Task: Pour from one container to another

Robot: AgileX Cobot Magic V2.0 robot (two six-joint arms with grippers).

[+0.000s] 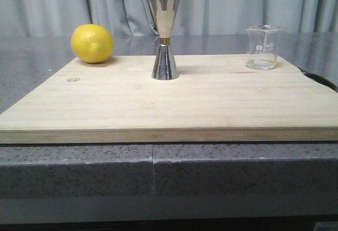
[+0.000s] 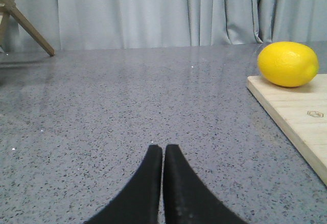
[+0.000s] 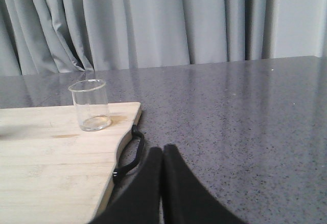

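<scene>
A small clear glass beaker (image 1: 263, 47) with white markings stands upright at the back right of the wooden board (image 1: 169, 104); the right wrist view shows the beaker (image 3: 90, 105) near the board's corner. The tall steel jigger (image 1: 165, 35) with a gold waist band stands upright at the board's back middle. Neither gripper shows in the front view. My left gripper (image 2: 163, 149) is shut and empty over the grey counter, left of the board. My right gripper (image 3: 163, 150) is shut and empty over the counter, right of the board and nearer than the beaker.
A yellow lemon (image 1: 92, 43) lies at the board's back left corner, and the lemon (image 2: 288, 64) also shows in the left wrist view. A black handle (image 3: 130, 155) hangs on the board's right edge. Grey curtains close the back. A wooden stand leg (image 2: 25, 24) rises far left.
</scene>
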